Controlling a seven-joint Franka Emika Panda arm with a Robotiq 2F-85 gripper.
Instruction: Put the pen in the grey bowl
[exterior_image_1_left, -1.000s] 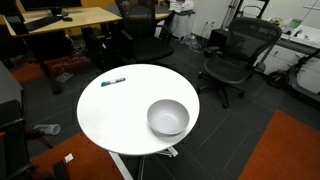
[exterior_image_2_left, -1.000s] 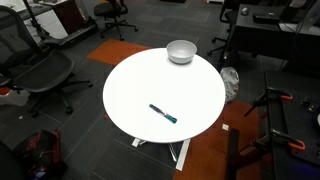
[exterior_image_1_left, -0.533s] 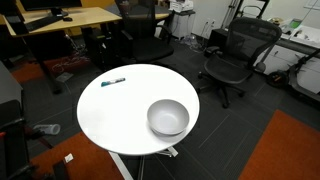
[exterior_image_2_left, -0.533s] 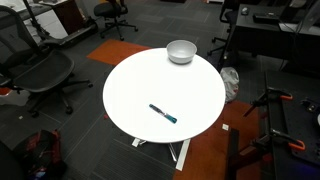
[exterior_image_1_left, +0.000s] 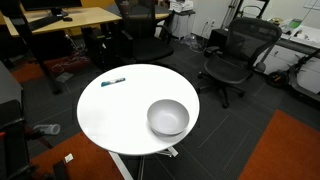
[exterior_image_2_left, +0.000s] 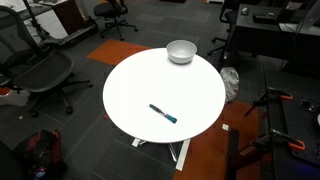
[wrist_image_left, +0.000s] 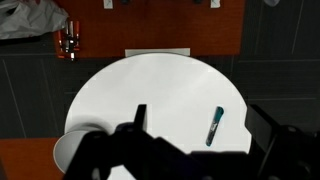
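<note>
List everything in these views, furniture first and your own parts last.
table: one, white, round, middle of the room.
pen: one, dark with a teal section, lying on the table, far from the bowl.
bowl: one, silvery grey, empty, near the table's edge.
chairs: at least two, black, on the floor around the table.
desk: one, light wood, beyond the table.
carpet: at least one patch, orange, on the dark floor by the table.
tool: one, dark and blurred, seen in the wrist view, fingers spread, above the table, holding nothing.
</note>
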